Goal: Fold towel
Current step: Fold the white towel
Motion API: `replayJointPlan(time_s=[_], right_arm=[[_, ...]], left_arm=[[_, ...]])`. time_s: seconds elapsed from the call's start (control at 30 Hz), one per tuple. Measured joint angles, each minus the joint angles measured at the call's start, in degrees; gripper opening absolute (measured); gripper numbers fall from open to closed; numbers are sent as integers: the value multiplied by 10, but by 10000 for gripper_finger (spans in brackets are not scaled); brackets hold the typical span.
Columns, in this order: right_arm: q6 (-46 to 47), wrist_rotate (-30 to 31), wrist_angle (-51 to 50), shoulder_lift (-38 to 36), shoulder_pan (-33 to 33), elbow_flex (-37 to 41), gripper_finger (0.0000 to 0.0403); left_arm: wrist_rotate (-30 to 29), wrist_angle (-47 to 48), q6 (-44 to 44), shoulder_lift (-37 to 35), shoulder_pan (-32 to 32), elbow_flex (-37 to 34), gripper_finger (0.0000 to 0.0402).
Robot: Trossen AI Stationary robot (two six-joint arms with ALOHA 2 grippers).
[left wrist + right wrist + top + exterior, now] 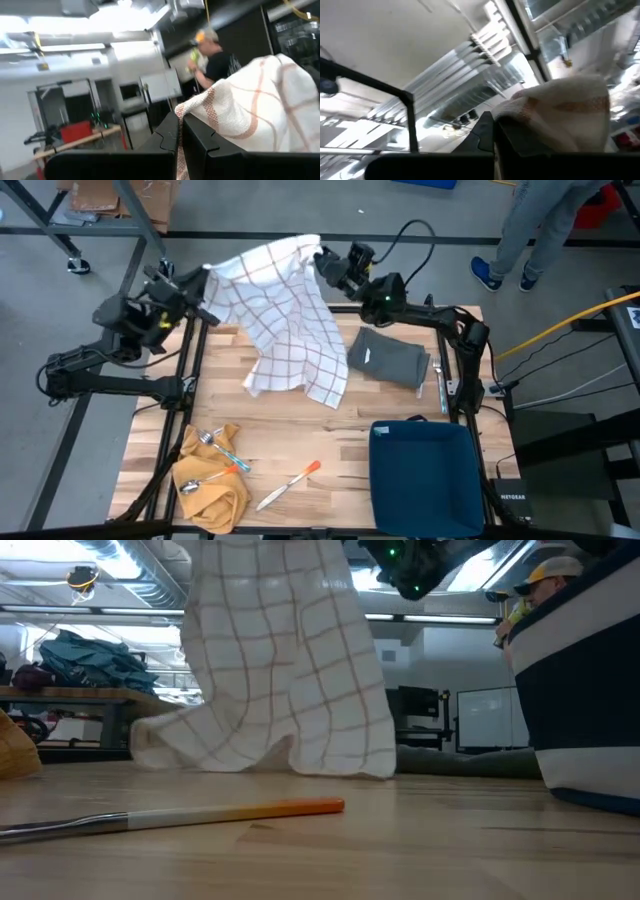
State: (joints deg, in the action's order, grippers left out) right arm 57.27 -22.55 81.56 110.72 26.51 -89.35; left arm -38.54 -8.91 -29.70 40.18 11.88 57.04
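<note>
Both arms were matte black with boxy, jointed links. The right arm (420,315) carried a small green indicator light near its wrist and a black cable looping above it. Each end effector, left end effector (181,134) and right end effector (492,131), had two flat, angular black fingers.

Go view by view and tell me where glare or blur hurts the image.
High view: even light, the checked towel sharp. Low view: the orange-handled knife up close is soft, ceiling lights glare. Left wrist view: ceiling lights blow out, background blurred. Right wrist view: towel edge smeared, bright ceiling.
</note>
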Motion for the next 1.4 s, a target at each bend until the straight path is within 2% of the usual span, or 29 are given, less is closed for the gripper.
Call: replayJointPlan(time_s=[0.2,0.33,0.43,0.63,0.77,1.07,1.4], right_arm=[[0,-15,-51,0,23,-91,2],[-18,-18,-138,0,35,-155,2],[-59,-33,-221,0,40,-204,2],[-156,-47,-391,0,47,-297,2],[-187,-46,-461,0,60,-343,1],[-187,-46,-525,0,127,-413,1],[-214,-38,-606,0,161,-419,1]], left_arm=[[2,-169,-105,11,6,0,5],[32,-270,-150,24,23,0,5],[58,-309,-159,36,42,2,5],[73,-310,-153,73,89,41,5],[99,-307,-151,109,120,83,5],[117,-262,-151,186,175,190,5],[139,-201,-150,255,256,294,5]])
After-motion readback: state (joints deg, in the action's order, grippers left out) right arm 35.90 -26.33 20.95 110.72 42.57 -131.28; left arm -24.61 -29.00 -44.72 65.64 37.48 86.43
